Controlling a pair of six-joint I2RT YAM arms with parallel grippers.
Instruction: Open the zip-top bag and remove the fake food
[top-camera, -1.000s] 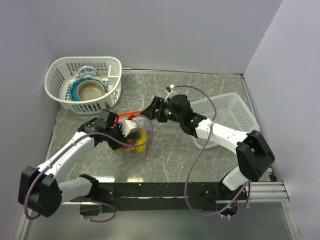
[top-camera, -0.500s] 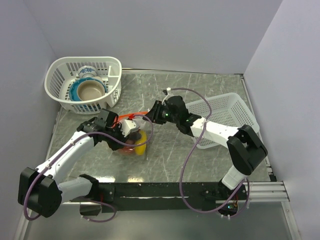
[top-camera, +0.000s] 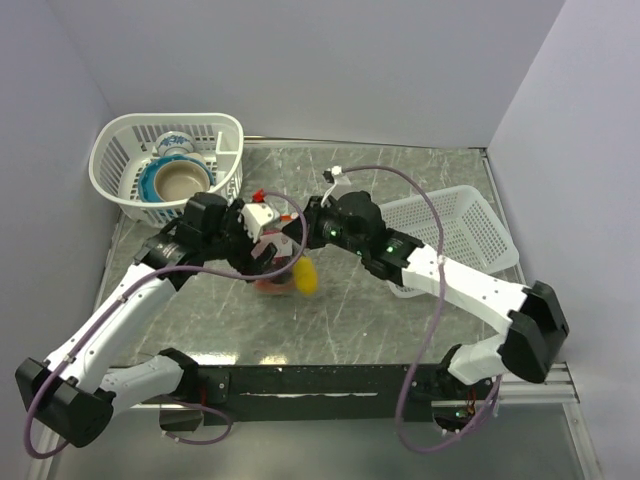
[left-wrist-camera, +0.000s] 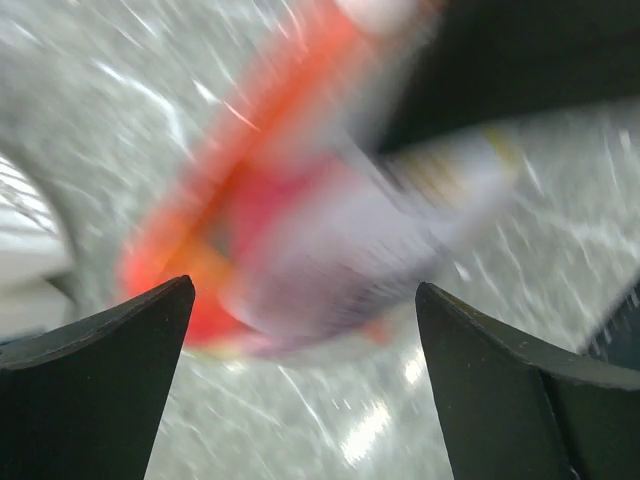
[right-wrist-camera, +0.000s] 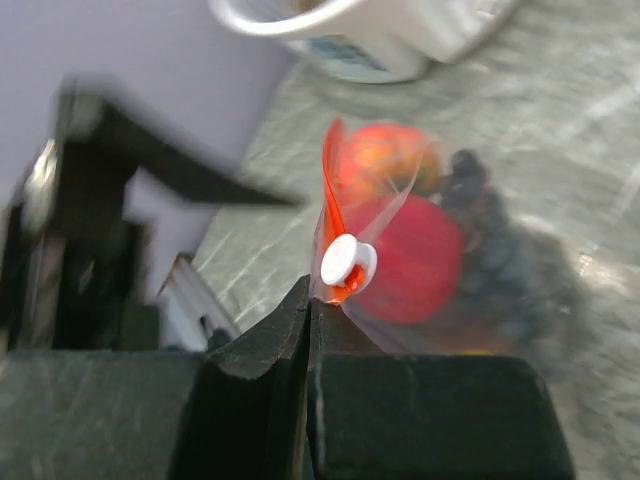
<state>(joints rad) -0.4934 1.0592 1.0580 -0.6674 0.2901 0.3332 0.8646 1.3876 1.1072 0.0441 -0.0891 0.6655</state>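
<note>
Grey marbled table (top-camera: 400, 170), white baskets (top-camera: 470, 215) at both sides. Centre-left, the zip-top bag (right-wrist-camera: 385, 205) is hung from the right gripper (right-wrist-camera: 310, 300), clamped tight on its orange zip strip (right-wrist-camera: 330, 200). The left gripper (left-wrist-camera: 305, 290) is spread wide, nothing pinched, bag blurred just ahead. Red and dark fake food (right-wrist-camera: 420, 265) is bunched inside. Free lip should be pinched by the left first, squarely, then the mouth peeled apart slowly so nothing is flung.
</note>
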